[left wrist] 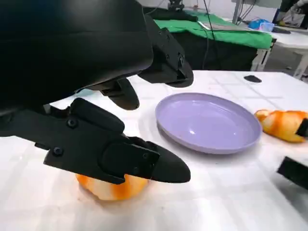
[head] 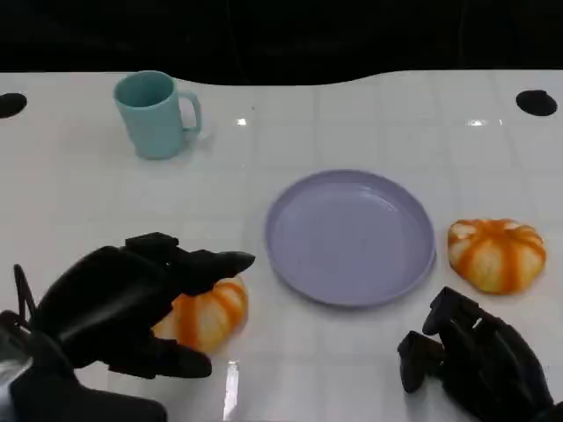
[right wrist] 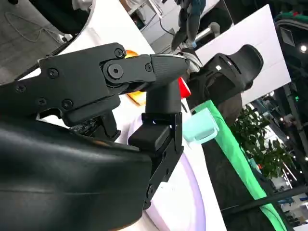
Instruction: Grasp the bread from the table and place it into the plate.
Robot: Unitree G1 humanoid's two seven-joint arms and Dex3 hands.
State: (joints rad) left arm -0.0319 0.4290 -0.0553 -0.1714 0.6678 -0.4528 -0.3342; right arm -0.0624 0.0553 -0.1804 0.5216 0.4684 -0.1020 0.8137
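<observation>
Head view has the lavender plate (head: 350, 237) sitting bare near the middle of the white table (head: 70, 193), with nothing in it, and the teal mug (head: 157, 114) standing upright toward the far left edge, its inside hidden from this angle. One orange-and-white bread (head: 211, 315) lies near the front edge, left of the plate, and the left hand (head: 132, 303) is hovering open above it, fingers spread but not yet around the loaf. A second bread (head: 497, 255) rests just right of the plate, apart from its rim. The right hand (head: 471, 352) hovers by the front right corner with its fingers curled in and nothing in them. From the left wrist, the loaf (left wrist: 113, 187) peeks out beneath the lower fingers (left wrist: 120, 159), and a green-covered bench (left wrist: 226, 36) stands beyond the table's far edge. From the right wrist, the black fingers (right wrist: 115, 79) crowd the frame, and behind them a black office chair (right wrist: 236, 67) and leafy plants (right wrist: 264, 144) show in the room.
</observation>
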